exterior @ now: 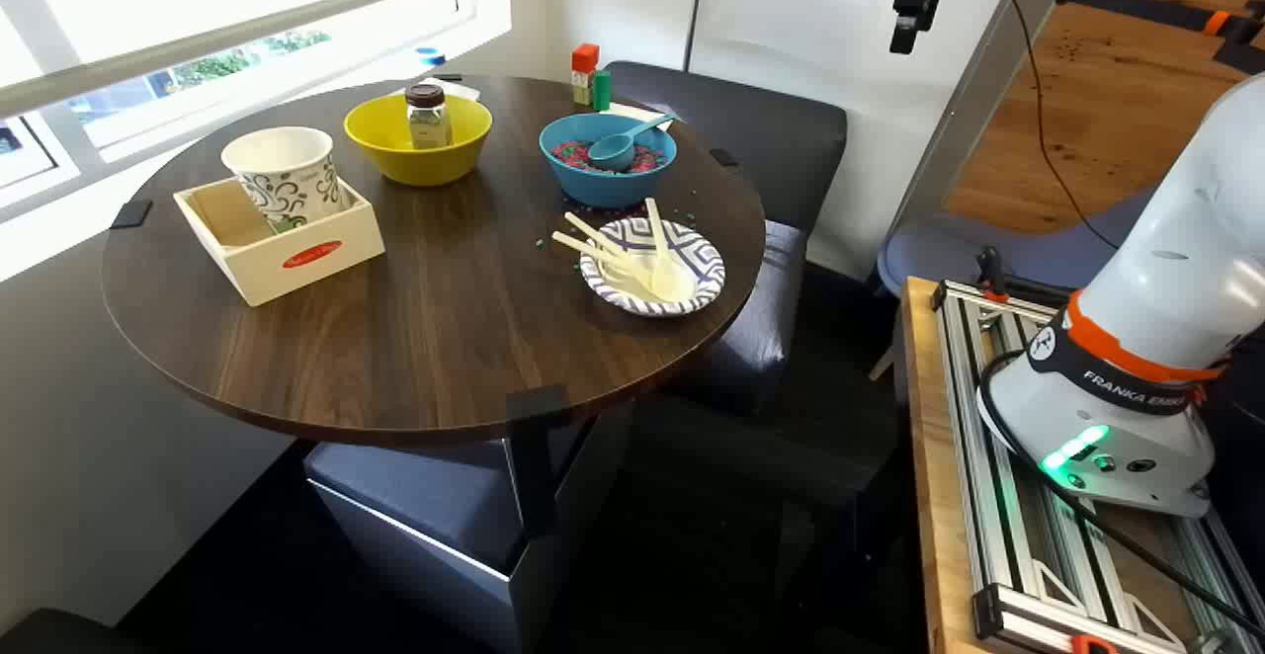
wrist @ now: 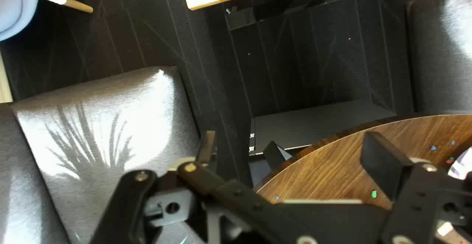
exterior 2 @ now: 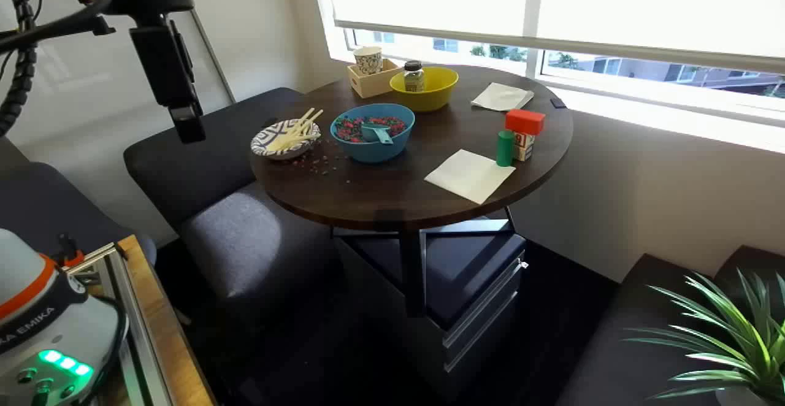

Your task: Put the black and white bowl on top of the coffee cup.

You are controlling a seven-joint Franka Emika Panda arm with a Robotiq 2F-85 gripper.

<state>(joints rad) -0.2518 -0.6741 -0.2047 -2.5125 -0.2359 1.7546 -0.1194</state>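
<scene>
Your gripper (wrist: 295, 155) has its fingers spread wide, nothing between them; both exterior views show it up off the worktop (exterior: 435, 338). The wide gap probably suits a pinch on a rim. Your target, the black and white bowl (exterior: 702, 264), sits near the worktop edge, just beside the blue bowl (exterior: 593, 188). Pale utensils (exterior: 623, 257) lie in it, handles out over the rim, so I read it as their catch-all; you'd want to lift it level or they may slide out. The coffee cup (exterior: 287, 180) stands mouth up inside the wooden box (exterior: 351, 249), well apart from your bowl. The box walls likely steady it, handy when you set the bowl on top; utensils off-centre could tip the stack though. The jar (exterior: 429, 125) in the yellow bowl (exterior: 425, 168) is near the box, so watch your clearance. On views: only the wrist gives you the finger gap face on, but it catches just a patterned sliver of what looks like the target at its right edge, and no cup. A spoon head (exterior: 672, 282) among the utensils reads clearly in an exterior view. Loose bits (exterior 2: 316, 162) beside the target spread out plainly in an exterior view too; I can't tell what they are.
</scene>
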